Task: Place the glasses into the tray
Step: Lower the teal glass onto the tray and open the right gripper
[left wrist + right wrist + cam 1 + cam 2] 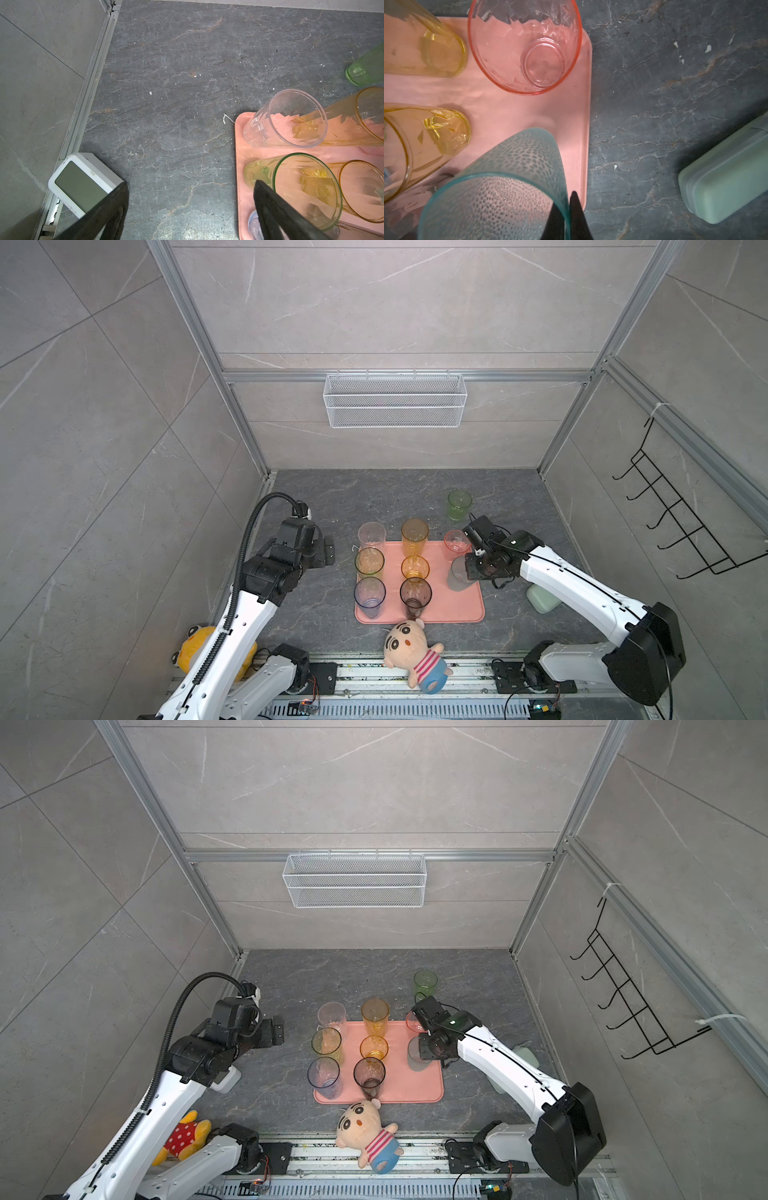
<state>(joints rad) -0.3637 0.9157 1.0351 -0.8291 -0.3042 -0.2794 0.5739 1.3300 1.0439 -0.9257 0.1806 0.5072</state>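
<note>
Teal glass (512, 166): upright, over right side of tray (508, 112), near its right edge, just beside pink glass (525, 45). Cannot tell whether base touches tray.

Right pincer (564, 203): narrow, pinching glass wall at rim, one finger inside, one outside.

Doing it well, as judged:
- lower straight until base sits flat inside rim
- keep clear of pink glass and amber glass (436, 133)
- part fingers only then
- lift straight up so inner finger does not drag rim

Green glass (459, 504): on table (324, 614) beyond tray, not yet in.

Left pincer (190, 182): wide, holding nothing, over table beside tray's left edge.
</note>
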